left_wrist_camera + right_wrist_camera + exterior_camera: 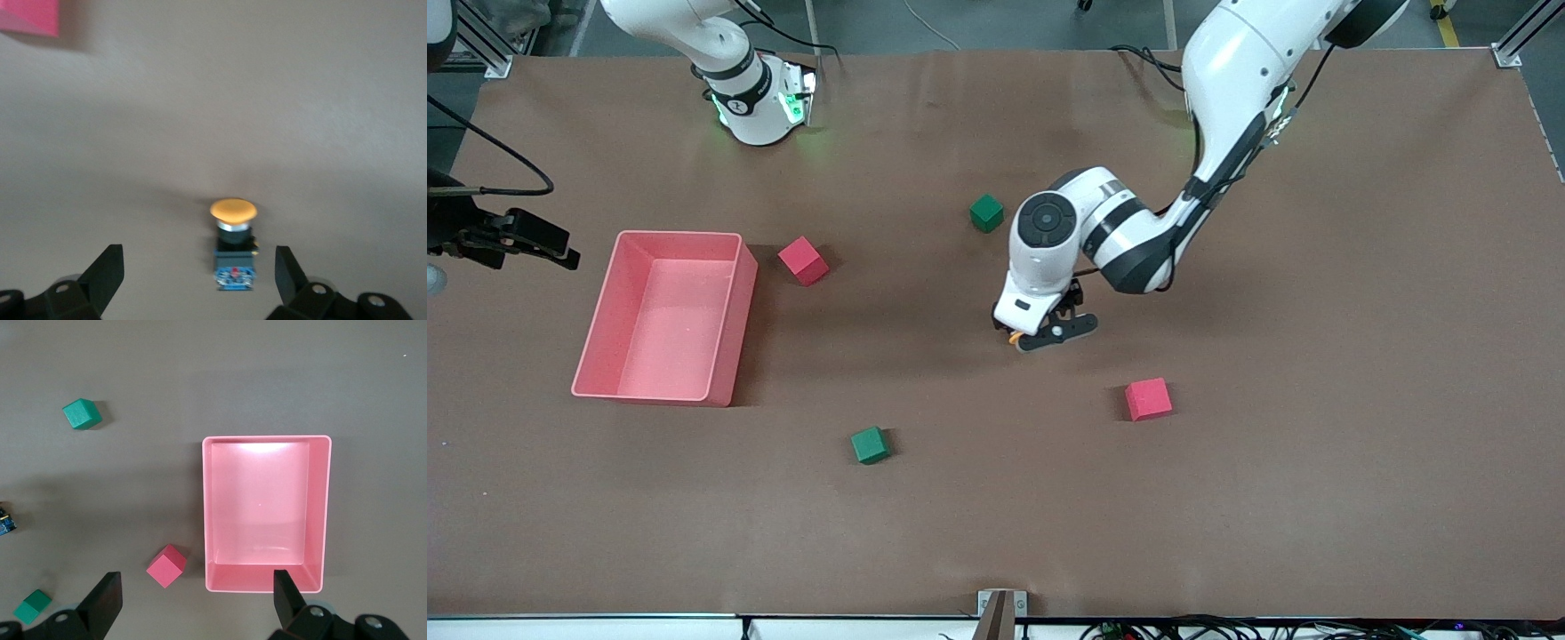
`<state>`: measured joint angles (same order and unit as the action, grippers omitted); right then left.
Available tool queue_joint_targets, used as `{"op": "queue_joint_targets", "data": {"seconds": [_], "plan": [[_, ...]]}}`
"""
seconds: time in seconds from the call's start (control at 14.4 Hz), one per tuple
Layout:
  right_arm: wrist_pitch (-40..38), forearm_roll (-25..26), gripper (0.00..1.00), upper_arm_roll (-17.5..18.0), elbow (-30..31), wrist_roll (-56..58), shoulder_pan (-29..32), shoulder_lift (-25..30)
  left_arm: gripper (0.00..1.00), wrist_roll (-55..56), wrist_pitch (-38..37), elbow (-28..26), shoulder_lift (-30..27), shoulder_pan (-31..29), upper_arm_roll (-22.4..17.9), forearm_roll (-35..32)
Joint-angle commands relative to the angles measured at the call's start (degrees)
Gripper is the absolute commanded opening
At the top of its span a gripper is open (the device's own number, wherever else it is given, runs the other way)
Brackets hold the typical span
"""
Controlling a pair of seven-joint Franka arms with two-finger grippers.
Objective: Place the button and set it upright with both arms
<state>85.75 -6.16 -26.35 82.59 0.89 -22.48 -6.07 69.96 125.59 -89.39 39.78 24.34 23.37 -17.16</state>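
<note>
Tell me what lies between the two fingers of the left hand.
In the left wrist view, the button lies on the bare table between the open fingers of the left hand, touching neither. The right hand waits high over the pink bin.

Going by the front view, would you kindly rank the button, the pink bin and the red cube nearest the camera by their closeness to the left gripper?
1. The button: on the table right at the left gripper, between its open fingers in the left wrist view.
2. The red cube: nearer the front camera, toward the left arm's end.
3. The pink bin: farthest, toward the right arm's end.
</note>
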Motion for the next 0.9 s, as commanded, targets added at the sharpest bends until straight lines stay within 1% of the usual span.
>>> {"op": "queue_joint_targets", "data": {"seconds": [0.0,0.14,0.21,0.28,0.35,0.49,0.62,0.76,0.83], "plan": [[-0.40,2.37,1.00,9.71,1.70,0.52,8.91,3.25,1.00,1.32,2.10,3.08,3.02,2.11,-1.05,-1.38],[0.21,4.48,1.00,14.29,4.58,0.95,13.14,5.70,1.00,2.37,4.83,3.17,4.42,2.64,-1.22,-1.47],[1.08,5.10,1.00,15.53,7.30,1.22,14.38,7.72,1.00,2.64,6.06,3.17,4.95,3.17,-1.83,-1.47],[2.83,5.10,1.00,16.32,10.46,1.22,15.61,10.26,1.00,2.73,7.29,3.17,5.65,4.30,-3.14,-1.64],[3.11,5.10,1.00,17.12,12.14,1.39,16.67,11.94,1.00,2.73,8.61,3.26,6.44,6.06,-5.33,-1.82],[3.20,5.10,1.00,19.49,12.69,5.15,20.70,12.75,1.00,2.73,9.85,3.26,7.76,10.18,-9.64,-1.73],[3.11,5.10,1.00,19.58,13.38,5.62,21.33,13.10,1.00,2.73,9.85,3.17,7.94,12.05,-11.33,-1.73],[3.46,5.10,1.00,19.76,14.35,5.62,21.42,13.89,1.00,2.73,9.85,3.17,7.94,12.05,-11.33,-1.73],[3.46,5.10,1.00,20.46,14.53,5.62,21.51,14.24,0.99,2.81,9.85,3.17,7.94,12.14,-11.33,-1.73]]}}
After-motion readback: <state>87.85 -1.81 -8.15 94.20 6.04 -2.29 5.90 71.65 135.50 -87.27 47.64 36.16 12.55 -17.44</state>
